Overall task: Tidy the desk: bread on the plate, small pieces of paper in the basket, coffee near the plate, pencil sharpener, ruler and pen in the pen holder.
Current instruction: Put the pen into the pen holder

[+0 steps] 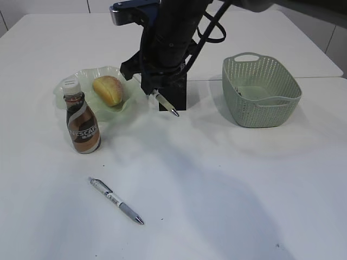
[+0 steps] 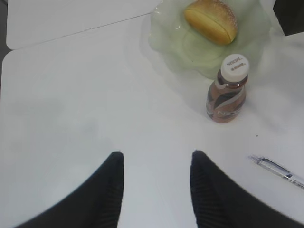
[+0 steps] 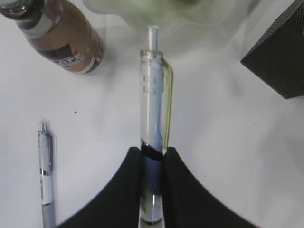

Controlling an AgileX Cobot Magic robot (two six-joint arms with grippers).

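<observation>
My right gripper (image 3: pixel 153 151) is shut on a clear pen (image 3: pixel 154 95) with a yellow-green clip. It holds the pen (image 1: pixel 165 104) slanted, tip down, just in front of the black mesh pen holder (image 1: pixel 181 92). A second pen (image 1: pixel 116 200) lies on the desk near the front. The bread (image 1: pixel 108 89) rests in the wavy green plate (image 1: pixel 73 81), and the coffee bottle (image 1: pixel 82 122) stands upright beside it. My left gripper (image 2: pixel 156 154) hangs open and empty above bare desk. Ruler and pencil sharpener do not show. The small pieces of paper cannot be made out.
The sage-green basket (image 1: pixel 260 89) stands at the right, with something pale in its bottom that I cannot identify. The right arm reaches across the middle and hides most of the pen holder. A seam between two tabletops (image 2: pixel 76 33) runs behind the plate.
</observation>
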